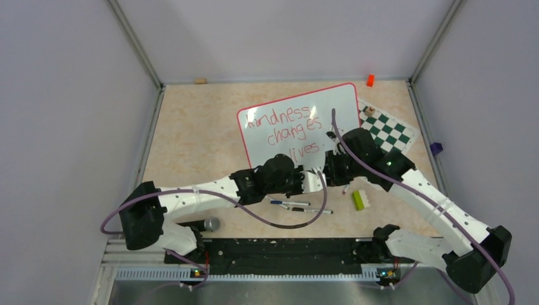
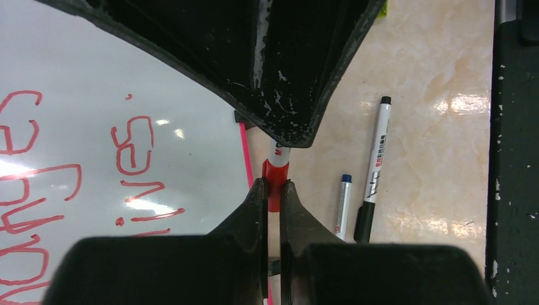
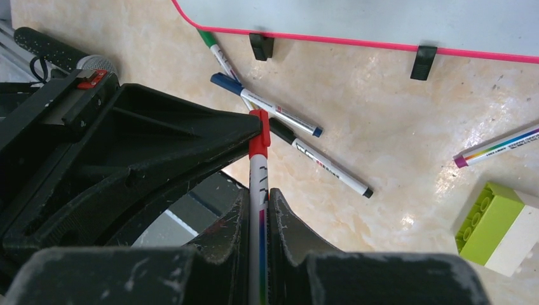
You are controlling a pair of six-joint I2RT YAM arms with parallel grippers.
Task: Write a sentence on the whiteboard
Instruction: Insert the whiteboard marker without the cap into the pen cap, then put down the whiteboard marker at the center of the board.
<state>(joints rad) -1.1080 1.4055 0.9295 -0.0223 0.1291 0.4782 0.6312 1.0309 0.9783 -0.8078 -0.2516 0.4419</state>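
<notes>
The whiteboard point(image 1: 343, 108) lies at the table's back centre and carries the sentence point(image 1: 286, 130) in red, "Kindness changes lives". Both grippers meet just past its near edge. My left gripper point(image 1: 316, 181) is shut on the red cap point(image 2: 275, 184) of a marker. My right gripper point(image 1: 332, 170) is shut on that marker's white body point(image 3: 259, 190). In the right wrist view the cap point(image 3: 257, 133) sits at the tip of the left fingers. In the left wrist view the board point(image 2: 184, 114) and part of the lettering point(image 2: 133, 152) lie to the left of the jaws.
A blue marker point(image 1: 289, 203) and a black marker point(image 1: 308, 210) lie near the front. A green pen point(image 3: 213, 47), a rainbow pen point(image 3: 496, 147) and a green-and-white brick point(image 1: 360, 199) lie nearby. A chess mat point(image 1: 388, 130) lies at the right and a microphone point(image 1: 210, 223) at the front left.
</notes>
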